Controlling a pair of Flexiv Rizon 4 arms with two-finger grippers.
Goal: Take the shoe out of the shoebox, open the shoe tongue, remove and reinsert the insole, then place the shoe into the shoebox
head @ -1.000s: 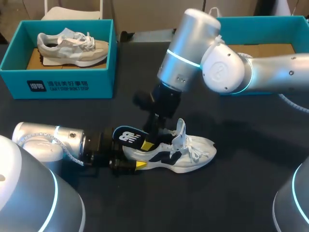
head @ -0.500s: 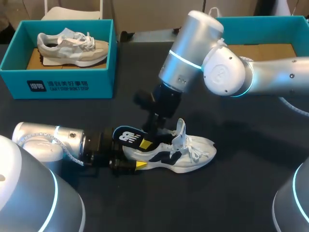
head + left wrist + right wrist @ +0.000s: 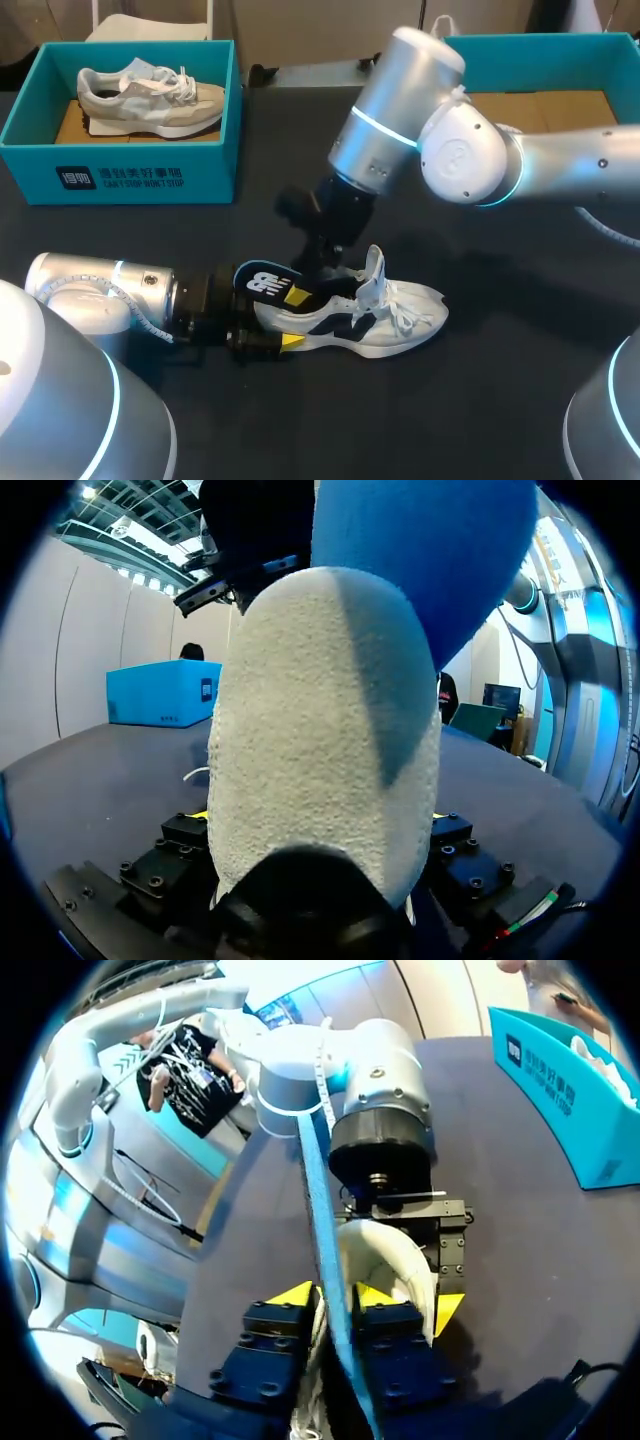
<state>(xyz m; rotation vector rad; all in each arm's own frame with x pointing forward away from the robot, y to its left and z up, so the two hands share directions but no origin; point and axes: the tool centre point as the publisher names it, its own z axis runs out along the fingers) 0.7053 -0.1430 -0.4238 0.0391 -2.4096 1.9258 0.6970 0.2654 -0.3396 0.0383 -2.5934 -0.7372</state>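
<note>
A white shoe with navy panels (image 3: 392, 320) stands upright on the black table, toe to the right. My left gripper (image 3: 295, 318) comes in from the left, its yellow tips on either side of the heel, shut on the shoe. In the left wrist view the white heel (image 3: 320, 730) fills the space between the fingers. A blue insole (image 3: 262, 282) sticks up out of the heel opening. My right gripper (image 3: 315, 268) reaches down from above. In the right wrist view its yellow tips press the insole's thin edge (image 3: 322, 1210) from both sides, so my right gripper (image 3: 335, 1298) is shut on the insole.
A teal shoebox (image 3: 120, 165) at the back left holds a beige shoe (image 3: 150, 95). A second teal shoebox (image 3: 560, 60) with a bare cardboard floor stands at the back right, behind my right arm.
My right gripper's fingers have drawn together onto the insole, and the right arm has shifted slightly. The shoe and the left arm have stayed in place.
</note>
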